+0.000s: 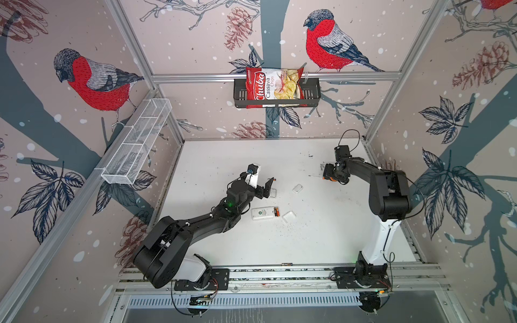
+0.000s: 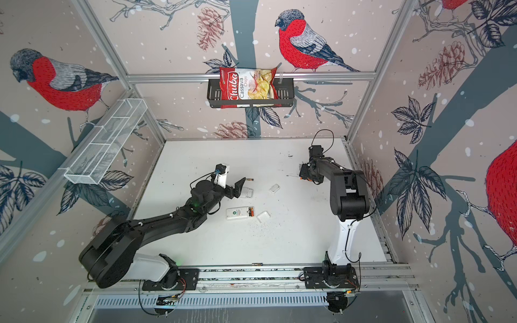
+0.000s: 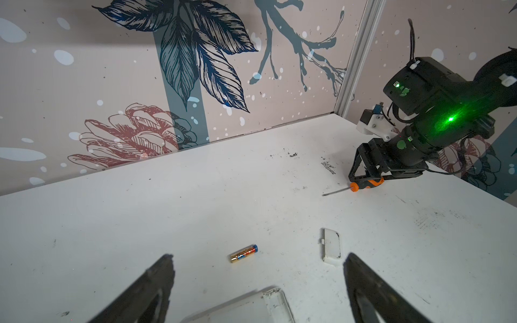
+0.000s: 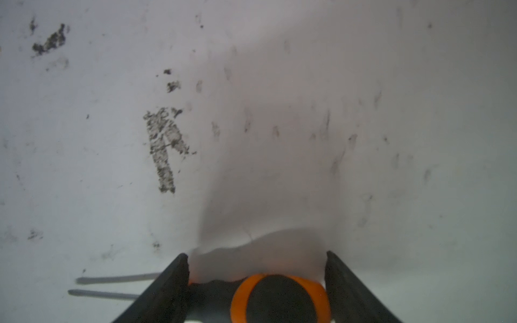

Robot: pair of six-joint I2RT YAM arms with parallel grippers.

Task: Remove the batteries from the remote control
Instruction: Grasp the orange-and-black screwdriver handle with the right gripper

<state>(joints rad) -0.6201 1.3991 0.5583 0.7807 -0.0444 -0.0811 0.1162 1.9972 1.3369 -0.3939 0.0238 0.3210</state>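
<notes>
Battery (image 3: 243,253) is lying loose: light, rigid, slick; take mid-barrel. Left tool (image 3: 258,255) is gaping; right tool (image 4: 256,253) is straddling screwdriver (image 3: 363,185), grip uncertain.

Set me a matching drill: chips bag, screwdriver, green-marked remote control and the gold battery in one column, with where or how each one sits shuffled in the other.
1 chips bag
2 screwdriver
3 green-marked remote control
4 gold battery

A on the table, just beyond the open left hand
B in the black wall basket
C lying with its batteries showing
D at the right hand

Pairs: 1-B, 2-D, 3-C, 4-A
</notes>
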